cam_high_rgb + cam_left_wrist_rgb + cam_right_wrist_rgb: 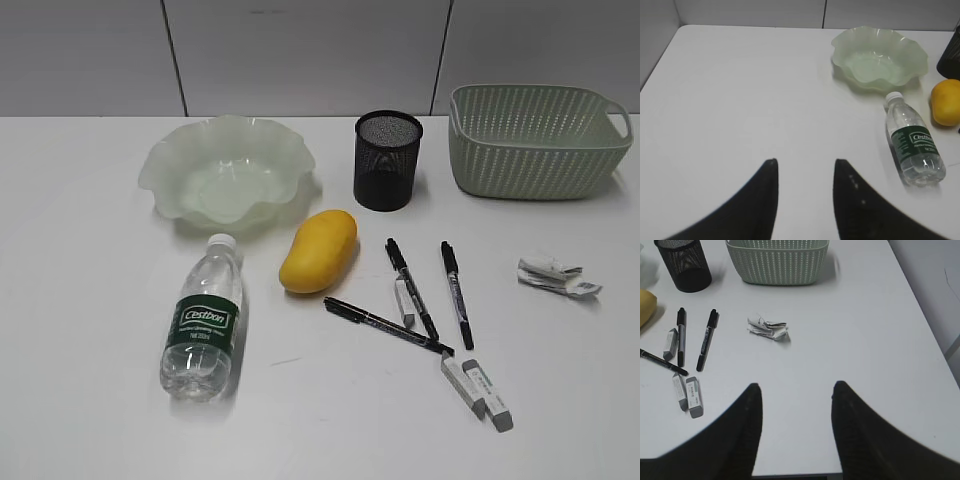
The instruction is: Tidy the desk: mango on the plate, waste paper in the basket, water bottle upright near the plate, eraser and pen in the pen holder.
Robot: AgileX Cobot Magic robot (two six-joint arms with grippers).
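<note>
The mango lies on the white desk in front of the pale-green ruffled plate. The water bottle lies on its side, cap toward the plate. The black mesh pen holder stands behind three black pens and three grey erasers. The waste paper lies right, before the green basket. My left gripper is open and empty over bare desk, left of the bottle. My right gripper is open and empty, nearer than the paper. Neither gripper shows in the exterior view.
The desk's left edge and right edge show in the wrist views, with grey wall panels behind the desk. The pens and erasers lie loosely scattered, two erasers side by side.
</note>
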